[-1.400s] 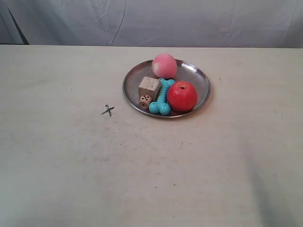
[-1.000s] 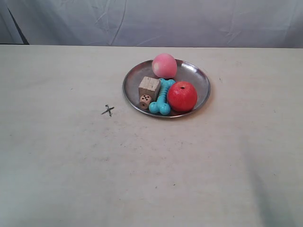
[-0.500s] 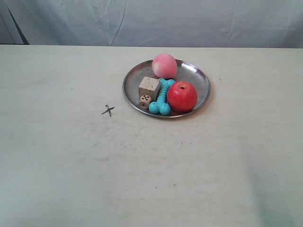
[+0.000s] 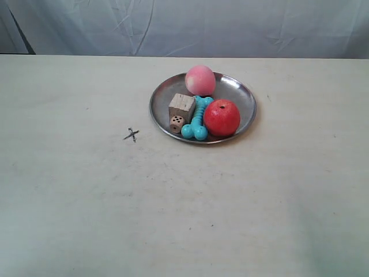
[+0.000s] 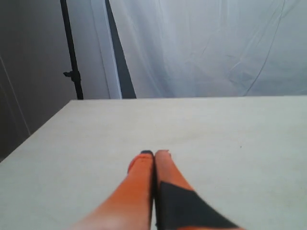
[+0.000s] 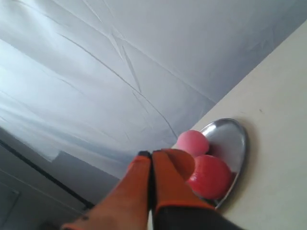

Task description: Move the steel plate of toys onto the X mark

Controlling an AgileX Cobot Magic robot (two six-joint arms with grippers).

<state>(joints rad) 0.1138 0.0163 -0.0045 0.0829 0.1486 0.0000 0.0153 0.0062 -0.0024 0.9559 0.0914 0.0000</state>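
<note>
On table [image 4: 69,202], toward 12 o'clock of centre, plate [image 4: 239,95] holds all toys [image 4: 222,117] — cross [image 4: 132,134] uncovered at its 8 o'clock, near. Left pincer [image 5: 154,153] pressed together, empty. Right pincer [image 6: 151,154] likewise, facing plate — I judge it my reaching arm.

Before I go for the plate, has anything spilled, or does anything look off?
Nothing stands out. The steel plate sits flat on the table with the pink ball, red ball, turquoise bone, wooden cube and die all inside its rim. The X mark is uncovered, apart from the plate.
</note>
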